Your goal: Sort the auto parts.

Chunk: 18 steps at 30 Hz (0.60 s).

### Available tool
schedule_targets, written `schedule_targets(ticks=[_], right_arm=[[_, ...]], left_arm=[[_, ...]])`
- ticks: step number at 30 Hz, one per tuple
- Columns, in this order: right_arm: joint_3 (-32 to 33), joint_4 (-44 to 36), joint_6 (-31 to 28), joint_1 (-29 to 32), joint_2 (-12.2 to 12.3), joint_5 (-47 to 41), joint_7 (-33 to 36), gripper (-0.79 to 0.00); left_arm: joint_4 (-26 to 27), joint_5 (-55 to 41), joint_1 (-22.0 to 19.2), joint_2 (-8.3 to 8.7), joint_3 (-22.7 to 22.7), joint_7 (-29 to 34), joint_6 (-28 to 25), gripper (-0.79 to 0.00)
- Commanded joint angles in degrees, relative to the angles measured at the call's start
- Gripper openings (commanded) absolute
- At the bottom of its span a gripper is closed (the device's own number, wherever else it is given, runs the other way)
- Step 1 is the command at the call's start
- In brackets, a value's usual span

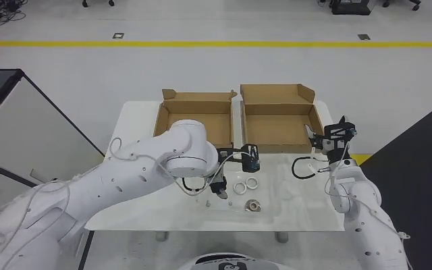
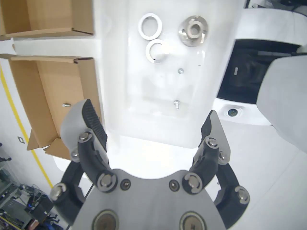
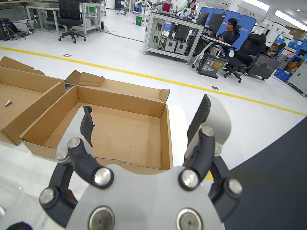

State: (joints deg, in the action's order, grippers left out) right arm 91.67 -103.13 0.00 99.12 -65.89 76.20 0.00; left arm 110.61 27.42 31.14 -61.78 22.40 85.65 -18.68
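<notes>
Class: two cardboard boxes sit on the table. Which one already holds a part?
The left box, the one farther from the right gripper: a small metal bolt lies on its floor. The right box, beside that gripper, shows none.

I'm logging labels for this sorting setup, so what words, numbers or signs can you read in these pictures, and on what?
Cardboard boxes: no print visible.
Rings, flanged part, clear tray: no markings visible.
Blue partition in the room behind: white lettering, too small to read.
</notes>
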Motion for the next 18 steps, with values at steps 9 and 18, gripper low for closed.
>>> schedule_targets(ticks=[9,18], right_arm=[[0.00,0.00,0.00,0.00,0.00,0.00,0.00,0.000],[0.00,0.00,0.00,0.00,0.00,0.00,0.00,0.000]], left_arm=[[-0.17,-6.56,-7.54,0.84,-9.62,1.35,1.39,0.000],[-2.74,-4.28,-6.67,-0.13,-12.66,0.04,0.08,-0.049]])
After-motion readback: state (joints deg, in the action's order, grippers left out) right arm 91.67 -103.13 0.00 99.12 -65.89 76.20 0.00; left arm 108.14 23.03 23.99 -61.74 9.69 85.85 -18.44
